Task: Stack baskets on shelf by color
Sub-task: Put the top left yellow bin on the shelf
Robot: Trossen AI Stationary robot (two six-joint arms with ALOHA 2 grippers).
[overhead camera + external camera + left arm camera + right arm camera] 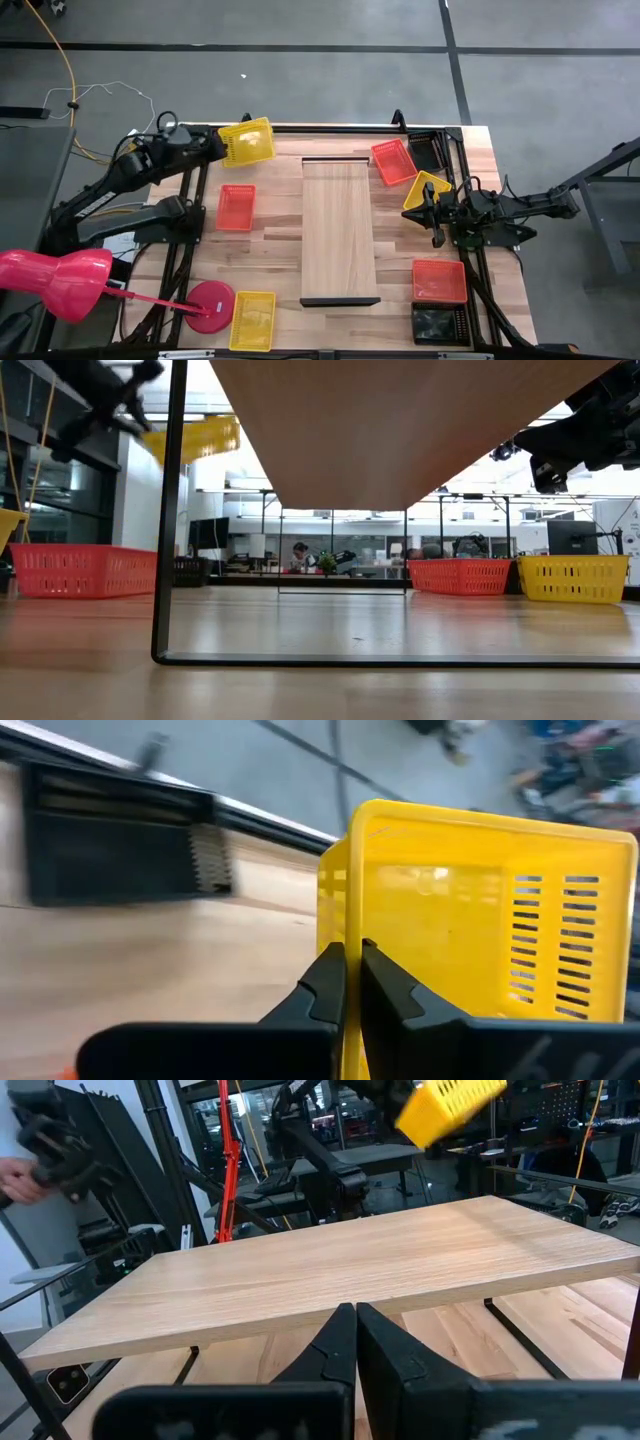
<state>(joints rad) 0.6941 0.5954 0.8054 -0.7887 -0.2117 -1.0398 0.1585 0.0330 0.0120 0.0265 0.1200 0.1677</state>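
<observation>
Tabletop [285, 225]: wooden, carries all items you handle.
Shelf [339, 230]: long raised board at tabletop centre, bare on top.
Left gripper [222, 146]: fingers clamped on wall of yellow basket [247, 142], which you hold in air over far left corner.
Right gripper [431, 212]: near right edge, fingers together, holding nothing, above second yellow basket [424, 188].
Red basket [236, 207]: rests left of shelf.
Black basket [438, 325]: near right corner.

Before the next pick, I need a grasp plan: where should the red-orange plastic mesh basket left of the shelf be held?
Pinch a side wall's rim from straight above: the red-orange plastic mesh basket sits flat, open side up.
</observation>
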